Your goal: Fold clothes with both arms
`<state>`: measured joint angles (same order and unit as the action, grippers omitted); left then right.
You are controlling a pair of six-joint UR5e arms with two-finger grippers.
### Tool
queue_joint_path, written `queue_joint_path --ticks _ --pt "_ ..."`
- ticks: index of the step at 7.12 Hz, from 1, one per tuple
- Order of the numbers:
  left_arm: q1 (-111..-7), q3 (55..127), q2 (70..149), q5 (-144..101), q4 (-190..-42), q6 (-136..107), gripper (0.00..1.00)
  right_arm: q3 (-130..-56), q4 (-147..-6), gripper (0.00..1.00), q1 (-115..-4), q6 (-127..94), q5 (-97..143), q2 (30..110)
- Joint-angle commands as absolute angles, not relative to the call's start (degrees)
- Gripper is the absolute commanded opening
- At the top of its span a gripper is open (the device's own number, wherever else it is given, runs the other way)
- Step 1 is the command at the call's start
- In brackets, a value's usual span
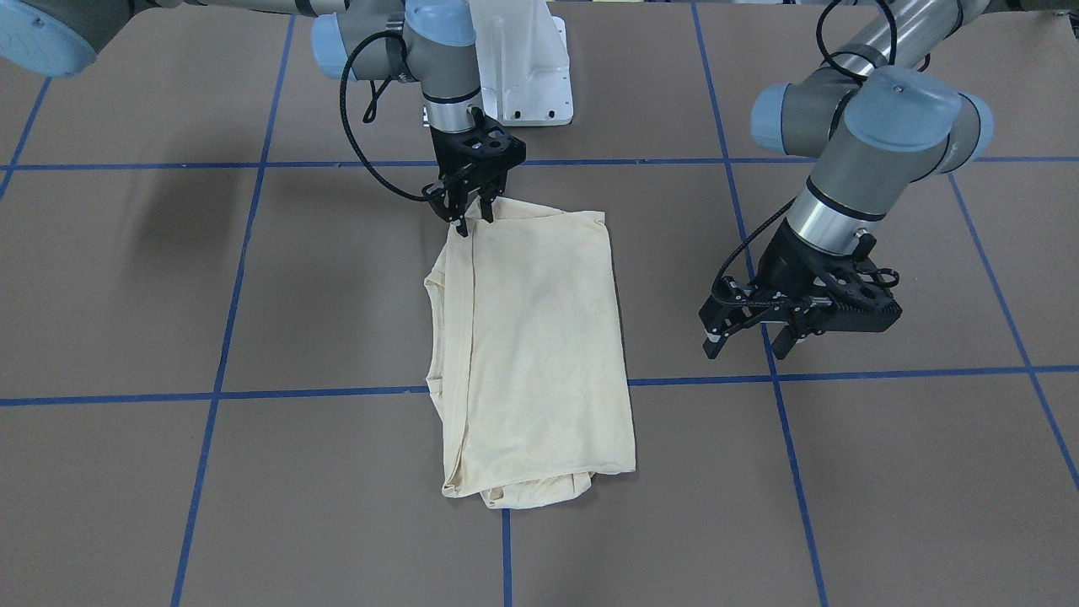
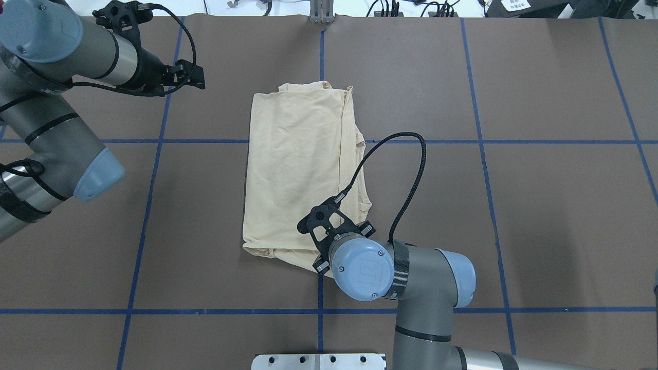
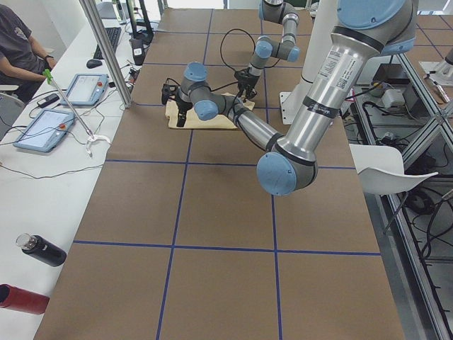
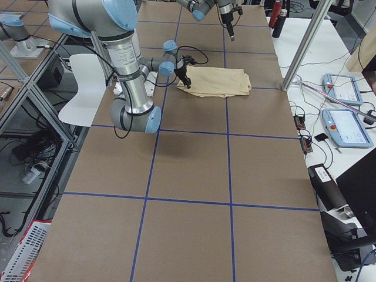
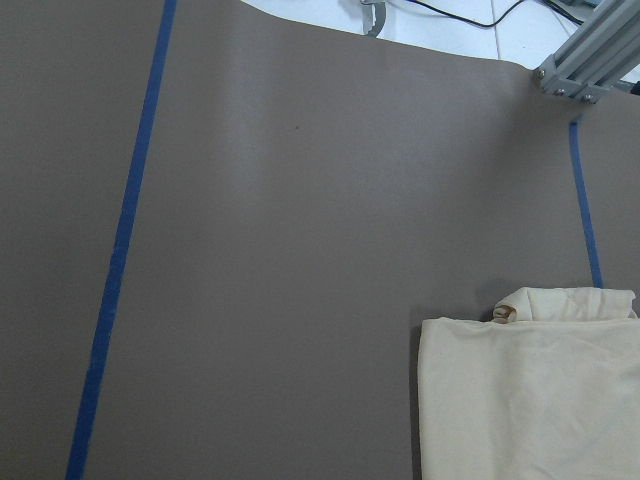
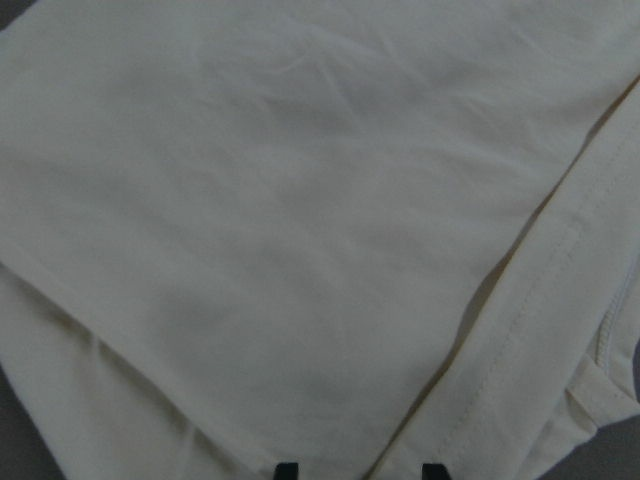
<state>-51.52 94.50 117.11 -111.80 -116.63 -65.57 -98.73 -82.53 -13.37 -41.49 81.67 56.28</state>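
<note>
At the robot-side corner of the T-shirt [image 1: 539, 337], the right end effector [image 1: 475, 219] is largely hidden under its own wrist from overhead (fingertips [image 6: 287, 468] slightly apart over the cloth). The left end effector [image 1: 746, 346] hangs spread, well apart. Blue tape lines [image 1: 320, 392] run beneath. The T-shirt is plain cream, folded into a long rectangle and flat on the bench [image 1: 885, 472].

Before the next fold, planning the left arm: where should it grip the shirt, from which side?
Probably the base-side left corner of the shirt, from the robot's left: that edge lies flat, the left pincer hovers beside it, the right pincer is at the matching corner.
</note>
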Motion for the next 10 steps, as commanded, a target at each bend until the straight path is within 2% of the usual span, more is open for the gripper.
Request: queue_joint_path --ticks 1,2,6,10 --pt "-51.50 94.48 117.16 -111.71 -116.54 -65.57 0.98 -98.44 -82.53 0.25 -13.45 -39.99 81.65 56.34" --pt "-51.50 94.57 117.16 -111.80 -116.54 -65.57 0.98 -98.52 -82.53 0.15 -13.80 -39.99 81.65 56.34" --pt "-51.42 94.57 117.25 -111.80 -116.54 -65.65 0.96 -99.14 -82.44 0.00 -14.94 -39.99 82.09 56.51" --pt "-51.33 94.48 117.51 -111.80 -116.54 -65.83 0.96 -103.52 -84.10 0.00 -15.65 -46.18 82.44 60.55"
